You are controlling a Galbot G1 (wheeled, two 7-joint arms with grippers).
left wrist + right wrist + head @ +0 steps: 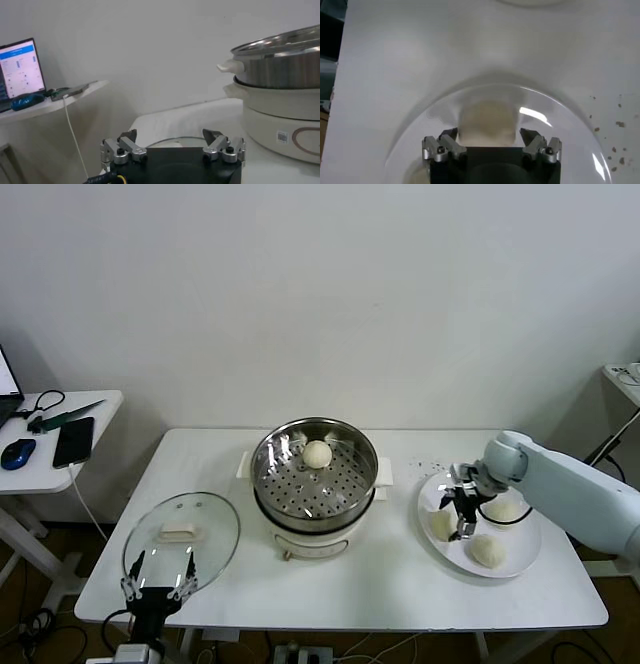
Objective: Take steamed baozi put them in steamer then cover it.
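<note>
The steamer [315, 479] stands mid-table with one baozi [317, 453] on its perforated tray. Three more baozi [489, 550] lie on a flat white plate [527, 556] at the right. My right gripper [462, 516] is open and low over the plate beside the left bun [440, 525]. In the right wrist view a bun [487, 120] sits just ahead of, and between, the open fingers of the right gripper [490, 137]. The glass cover [182, 534] lies flat at the front left. My left gripper [158, 584] waits open just in front of it, and shows open in its wrist view [172, 140].
A side table [100, 409] at the far left holds a phone [73, 441], a mouse [18, 453] and a laptop [20, 70]. The steamer's wall [280, 65] rises well to the right of the left gripper. Crumbs [619, 124] dot the table by the plate.
</note>
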